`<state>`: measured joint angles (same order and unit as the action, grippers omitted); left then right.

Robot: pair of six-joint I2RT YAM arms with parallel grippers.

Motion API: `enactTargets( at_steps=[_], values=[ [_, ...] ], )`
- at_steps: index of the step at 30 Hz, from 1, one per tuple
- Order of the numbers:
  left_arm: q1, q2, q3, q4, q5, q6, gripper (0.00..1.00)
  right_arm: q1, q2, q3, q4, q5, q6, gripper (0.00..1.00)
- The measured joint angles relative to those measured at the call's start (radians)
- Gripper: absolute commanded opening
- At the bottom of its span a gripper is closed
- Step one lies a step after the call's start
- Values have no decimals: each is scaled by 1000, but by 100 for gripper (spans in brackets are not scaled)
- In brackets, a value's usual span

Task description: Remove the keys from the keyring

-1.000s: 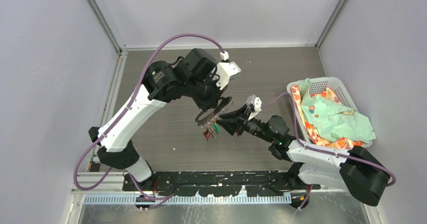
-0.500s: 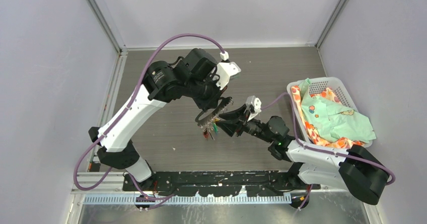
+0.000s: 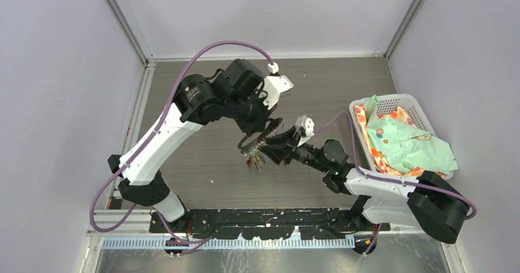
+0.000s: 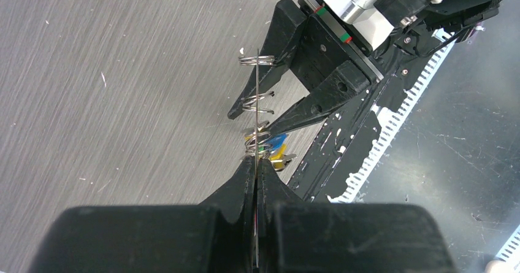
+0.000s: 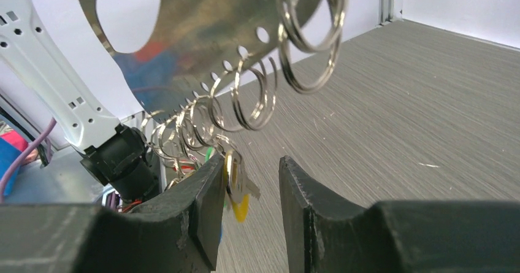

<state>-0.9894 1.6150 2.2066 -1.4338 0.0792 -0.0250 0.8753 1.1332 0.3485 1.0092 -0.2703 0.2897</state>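
Right wrist: keys [image 5: 237, 186] dangle inside the parted right pincer [image 5: 251, 167]; left pincer [image 4: 256, 173] clenches keyring [image 5: 202, 34].

2 arms, the left arm [image 3: 156, 135] and the right arm [image 3: 380, 187]; 1 keyring [image 5: 202, 34]; at least 5 wire rings [image 5: 251, 104] on it; keys [image 4: 276, 143] bunched beyond counting, at least 4 coloured heads showing; 1 basket [image 3: 362, 110] at 3 o'clock in the top view.
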Motion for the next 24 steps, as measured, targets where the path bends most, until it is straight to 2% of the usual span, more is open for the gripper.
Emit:
enactTargets(
  at_steps=[7, 15, 18, 24],
  values=[
    [0, 0, 0, 0, 0, 0, 0, 18, 22, 6, 18, 12, -7, 38],
    [0, 0, -2, 2, -3, -1, 0, 35, 32, 7, 32, 38, -23, 11],
    [-1, -16, -47, 24, -24, -11, 0, 40, 32, 7, 35, 53, -27, 1],
    [5, -120, -259, 129, -87, -48, 0, 42, -43, -2, -24, 111, -26, 1]
  ],
)
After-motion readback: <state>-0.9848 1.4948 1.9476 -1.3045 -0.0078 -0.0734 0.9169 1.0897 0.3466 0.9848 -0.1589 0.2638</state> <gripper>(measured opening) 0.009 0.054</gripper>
